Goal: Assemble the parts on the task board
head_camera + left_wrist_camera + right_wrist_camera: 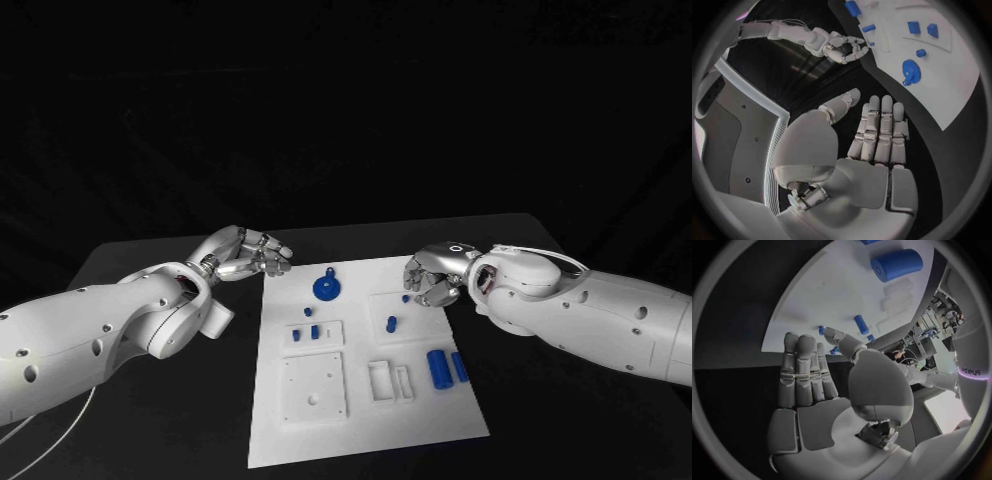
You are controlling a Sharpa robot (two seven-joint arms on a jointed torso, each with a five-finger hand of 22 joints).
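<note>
Parts lie scattered on the white task board [361, 420] mid-counter [144, 260]: a round blue piece [327, 288] near its far edge, two blue cylinders [447, 369] side by side toward the right edge, small pegs [306, 333] standing in a raised plate. Left hand [248, 254] hovers just off the board's far left corner, right hand [437, 276] over its right edge (both empty, fingers curled and part open). Bare black counter flanks the board.
</note>
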